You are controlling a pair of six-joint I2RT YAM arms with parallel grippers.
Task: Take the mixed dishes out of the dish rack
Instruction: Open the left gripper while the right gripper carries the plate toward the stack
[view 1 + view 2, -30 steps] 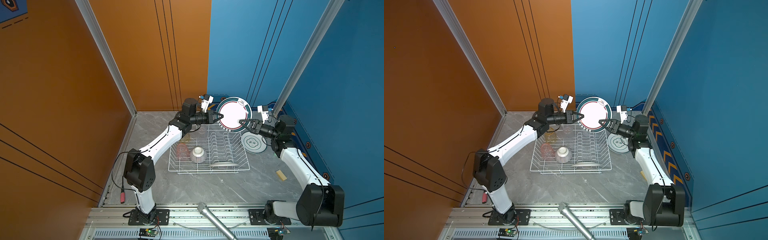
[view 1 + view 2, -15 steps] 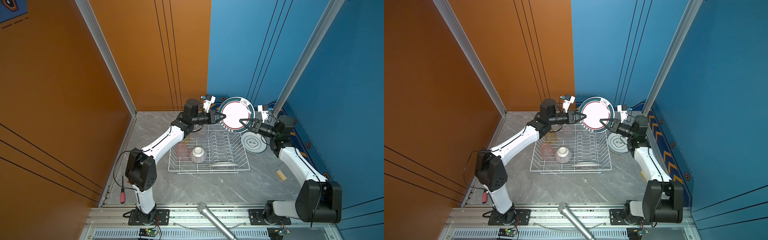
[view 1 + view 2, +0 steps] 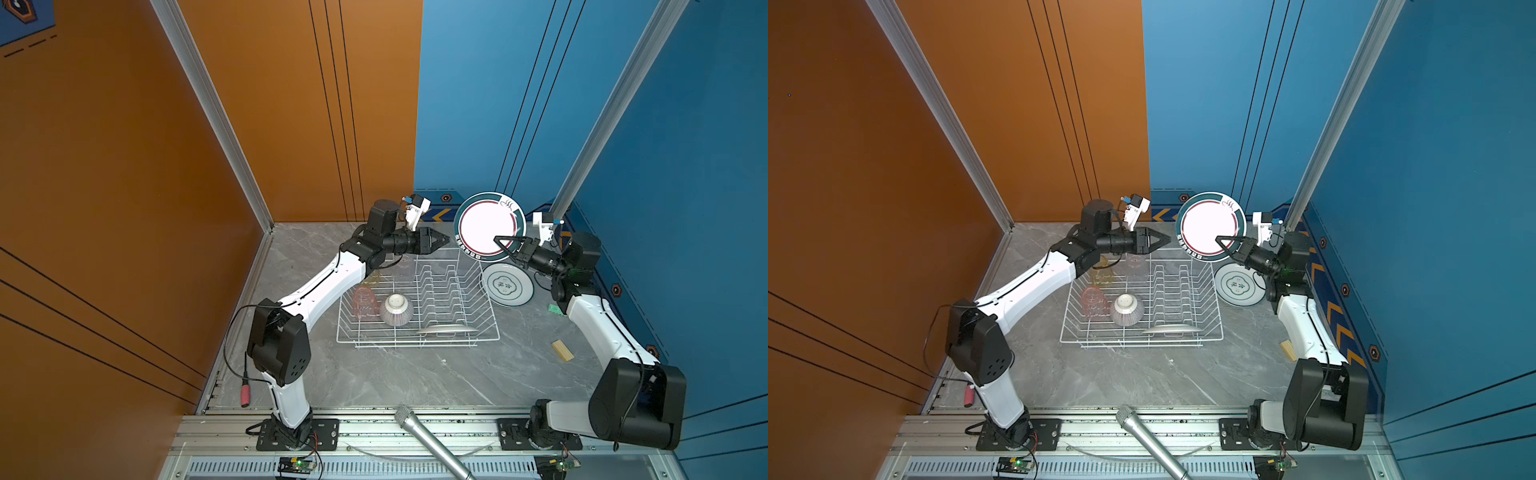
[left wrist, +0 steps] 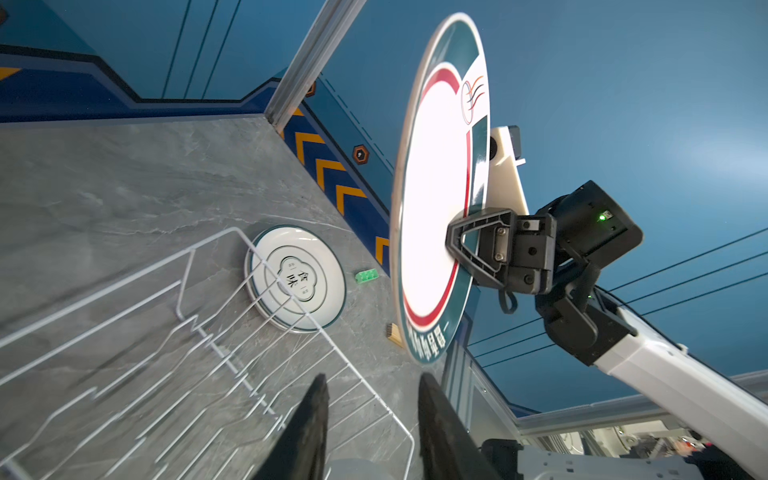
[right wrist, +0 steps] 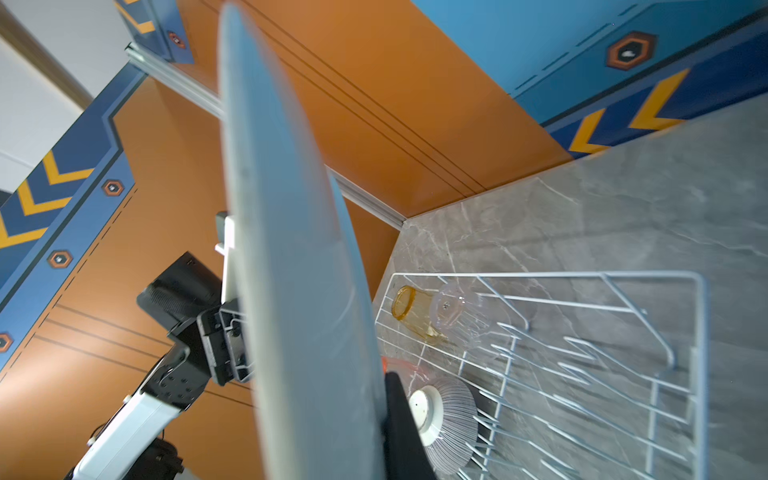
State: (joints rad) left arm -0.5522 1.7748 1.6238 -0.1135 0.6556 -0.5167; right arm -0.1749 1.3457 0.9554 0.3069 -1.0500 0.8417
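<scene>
A dark-rimmed white plate (image 3: pixel 488 226) (image 3: pixel 1208 226) (image 4: pixel 432 199) (image 5: pixel 299 291) stands on edge in the air over the far right corner of the dish rack (image 3: pixel 415 340) (image 3: pixel 1133 343). My right gripper (image 3: pixel 498 241) (image 3: pixel 1221 240) (image 4: pixel 453 241) is shut on its right rim. My left gripper (image 3: pixel 446 240) (image 3: pixel 1168 240) (image 4: pixel 372 380) is open, empty and just left of the plate, apart from it. In the rack are an upturned striped bowl (image 3: pixel 395 309) (image 5: pixel 449 415), a pink tumbler (image 3: pixel 365 302), an amber tumbler (image 3: pixel 1100 272), a clear tumbler (image 3: pixel 1136 266) and a plate standing on edge.
A stack of white plates (image 3: pixel 507 284) (image 4: pixel 297 278) lies on the table right of the rack, below the held plate. A wooden block (image 3: pixel 562 350) and a green piece (image 3: pixel 555 309) lie near the right arm. A microphone (image 3: pixel 428 440) pokes in at the front edge.
The right gripper closed on the plate's rim. The left gripper then let go of the plate and opened, and the right one carried it a little to the right.
</scene>
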